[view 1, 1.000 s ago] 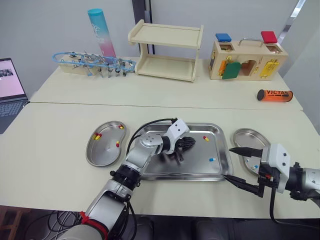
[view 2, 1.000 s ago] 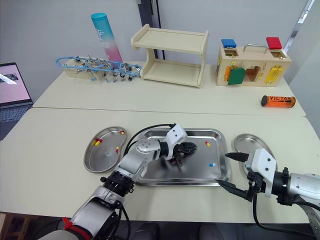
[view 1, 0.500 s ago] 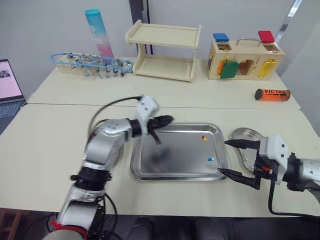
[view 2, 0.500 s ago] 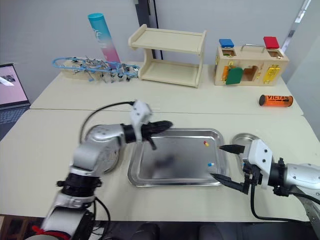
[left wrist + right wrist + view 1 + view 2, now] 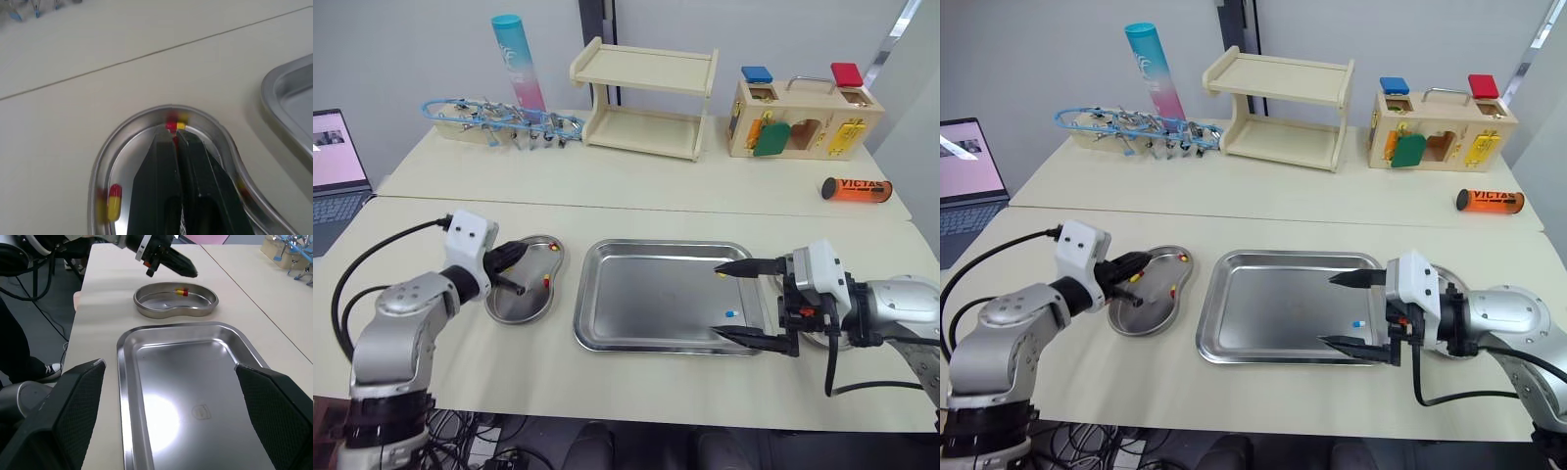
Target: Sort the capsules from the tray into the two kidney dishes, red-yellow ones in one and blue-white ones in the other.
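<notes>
I am looking down at the table, and my left gripper (image 5: 514, 255) is hanging over the left kidney dish (image 5: 524, 305), which is sitting just to the left of the tray (image 5: 646, 294). Its fingers (image 5: 159, 166) are sitting very close together with just a thin slit between them, and I cannot tell if anything is being pinched in there. Three red-yellow capsules are lying in this dish: one capsule (image 5: 552, 249) at the far right wall, right past the fingertips, one capsule (image 5: 546, 284) by the near right wall, and one capsule (image 5: 113, 201) on the left side. My right gripper (image 5: 718, 301) is hovering over the right part of the tray with its two fingers spread wide, holding nothing. A blue-white capsule (image 5: 729, 314) is lying on the tray floor between those two fingers, nearer to the near one. One more red-yellow capsule (image 5: 721, 275) is lying on the tray just beside the tip of the far finger. At the far side of the table a wooden shelf (image 5: 646, 103), a wooden lock box (image 5: 803, 122) and a tall blue and pink tube (image 5: 519, 64) are standing, an orange tube (image 5: 855, 188) is lying far right, and a laptop (image 5: 333, 166) is sitting open at the far left
</notes>
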{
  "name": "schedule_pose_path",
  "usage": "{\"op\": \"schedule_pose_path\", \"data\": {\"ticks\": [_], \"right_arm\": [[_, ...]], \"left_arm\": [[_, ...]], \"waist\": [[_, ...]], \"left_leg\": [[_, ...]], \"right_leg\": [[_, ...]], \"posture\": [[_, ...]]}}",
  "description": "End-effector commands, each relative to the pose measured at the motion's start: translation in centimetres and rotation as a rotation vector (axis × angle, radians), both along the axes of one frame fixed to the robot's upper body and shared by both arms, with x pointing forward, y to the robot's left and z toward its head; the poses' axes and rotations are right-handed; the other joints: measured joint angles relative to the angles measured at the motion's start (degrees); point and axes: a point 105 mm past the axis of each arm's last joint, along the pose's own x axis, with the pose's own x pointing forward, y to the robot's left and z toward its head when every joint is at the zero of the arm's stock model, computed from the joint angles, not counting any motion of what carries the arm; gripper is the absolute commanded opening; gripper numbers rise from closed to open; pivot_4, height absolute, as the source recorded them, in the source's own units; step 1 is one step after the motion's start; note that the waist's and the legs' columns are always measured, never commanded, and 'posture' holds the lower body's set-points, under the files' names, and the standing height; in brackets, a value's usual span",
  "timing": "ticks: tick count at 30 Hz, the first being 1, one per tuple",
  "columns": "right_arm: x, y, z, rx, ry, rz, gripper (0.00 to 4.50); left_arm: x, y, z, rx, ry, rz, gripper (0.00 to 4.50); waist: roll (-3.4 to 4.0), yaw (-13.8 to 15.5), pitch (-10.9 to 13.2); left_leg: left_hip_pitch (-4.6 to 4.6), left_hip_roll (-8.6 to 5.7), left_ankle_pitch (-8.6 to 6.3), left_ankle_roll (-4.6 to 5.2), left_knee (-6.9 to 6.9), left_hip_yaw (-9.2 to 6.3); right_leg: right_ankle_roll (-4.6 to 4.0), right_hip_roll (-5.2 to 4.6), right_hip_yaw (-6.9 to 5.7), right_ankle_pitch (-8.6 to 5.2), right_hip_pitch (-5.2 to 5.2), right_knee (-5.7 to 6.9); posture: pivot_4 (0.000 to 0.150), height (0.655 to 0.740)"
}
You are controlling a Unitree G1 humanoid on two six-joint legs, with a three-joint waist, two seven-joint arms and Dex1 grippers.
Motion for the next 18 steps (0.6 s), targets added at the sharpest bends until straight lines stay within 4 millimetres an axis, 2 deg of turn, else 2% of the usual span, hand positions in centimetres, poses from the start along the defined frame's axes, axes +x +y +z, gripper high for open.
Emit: {"op": "schedule_pose_path", "data": {"ticks": [1,5,8,12,18], "right_arm": [[0.1,0.3,0.5,0.004,-0.018,0.031,4.50],[0.3,0.5,0.6,0.002,-0.017,0.039,4.50],[0.4,0.5,0.6,0.000,-0.013,0.040,4.50],[0.4,0.5,0.6,-0.001,-0.011,0.041,4.50],[0.5,0.4,0.6,-0.004,-0.012,0.039,4.50]], "left_arm": [[-0.6,0.3,1.0,-0.015,-0.045,0.030,0.01],[-1.1,0.7,-0.1,-0.010,-0.007,0.085,0.01],[-1.5,0.6,-0.1,-0.031,-0.004,0.074,0.68],[-1.6,0.9,0.7,-0.031,-0.032,0.072,1.88],[-2.6,1.0,2.5,-0.043,-0.075,0.046,3.96]], "waist": [[0.00,-0.1,0.0],[0.00,-0.1,0.0],[0.00,-0.2,0.0],[0.00,-0.2,0.0],[0.00,-0.2,0.0]], "left_leg": [[0.01,0.00,0.00,0.00,-0.01,0.00],[0.01,0.00,0.00,0.01,-0.01,0.01],[0.01,0.00,-0.01,0.01,-0.01,0.01],[0.00,0.00,-0.01,0.01,-0.01,0.01],[0.01,0.00,-0.01,0.01,-0.02,0.01]], "right_leg": [[0.00,0.00,0.00,0.00,0.00,0.01],[0.00,0.00,0.02,0.00,-0.01,0.01],[0.00,0.00,0.02,0.00,-0.03,0.02],[0.00,0.00,0.02,0.00,-0.03,0.02],[-0.01,0.00,0.03,0.00,-0.03,0.02]], "posture": [[0.150,0.7400],[0.150,0.7400],[0.150,0.7400],[0.150,0.7400],[0.150,0.7400]]}}
